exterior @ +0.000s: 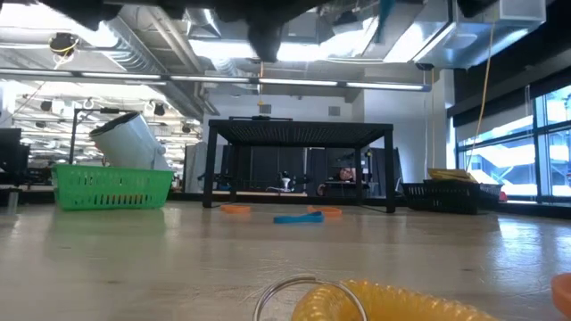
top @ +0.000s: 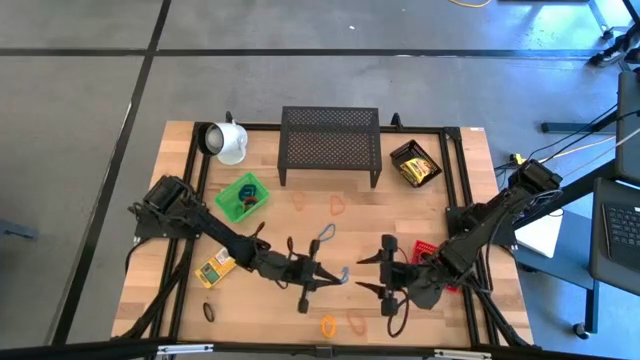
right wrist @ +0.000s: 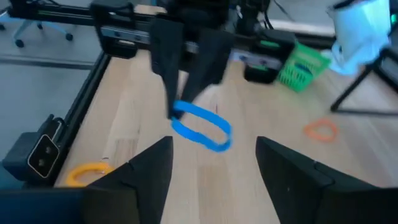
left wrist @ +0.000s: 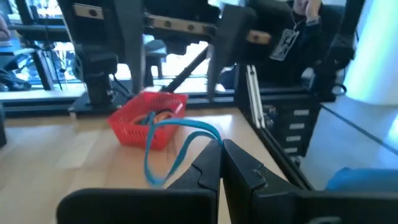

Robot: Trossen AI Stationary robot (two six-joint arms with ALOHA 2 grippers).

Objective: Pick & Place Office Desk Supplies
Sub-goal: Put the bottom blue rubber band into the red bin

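The left gripper [top: 338, 276], near the middle of the table's near half, is pinched shut on a blue loop [right wrist: 200, 127], holding it up toward the right gripper [top: 368, 272], which faces it just beside with its fingers spread wide and empty; this looks like a handover in progress. The sorting seems partly done. The green basket [top: 241, 195] at far left already holds a few loops, the red basket [left wrist: 148, 118] by the right arm holds at least one, and the black tray [top: 415, 163] at far right holds yellow items, though I cannot count them. One yellow box [top: 215, 269] lies loose at near left. About six loops are still loose: two orange [top: 337, 205] by the black mesh shelf [top: 330, 145], one blue, one black, and an orange and a red at the near edge.
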